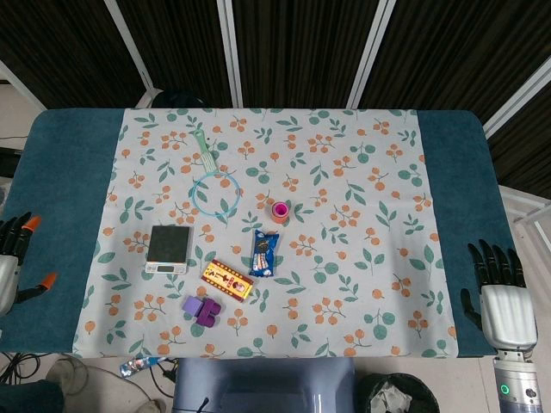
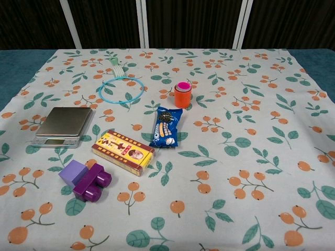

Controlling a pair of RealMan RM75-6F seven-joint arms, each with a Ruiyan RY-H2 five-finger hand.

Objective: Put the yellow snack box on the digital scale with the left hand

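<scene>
The yellow snack box [image 1: 227, 280] [image 2: 123, 151] lies flat on the flowered cloth, just right of and slightly nearer than the digital scale [image 1: 169, 248] [image 2: 62, 125]. The scale's metal platform is bare. My left hand [image 1: 15, 258] hangs off the table's left edge with fingers spread, holding nothing, far left of the scale. At the table's right front corner my right hand [image 1: 499, 297] is also open and empty. The chest view shows neither hand.
A blue snack packet [image 1: 265, 254] [image 2: 166, 127] lies right of the box. Purple blocks [image 1: 202, 310] [image 2: 86, 180] sit in front of it. An orange-pink tape roll [image 1: 280, 211] [image 2: 182, 94] and a light blue hoop with a green handle [image 1: 215, 191] [image 2: 120, 89] lie further back.
</scene>
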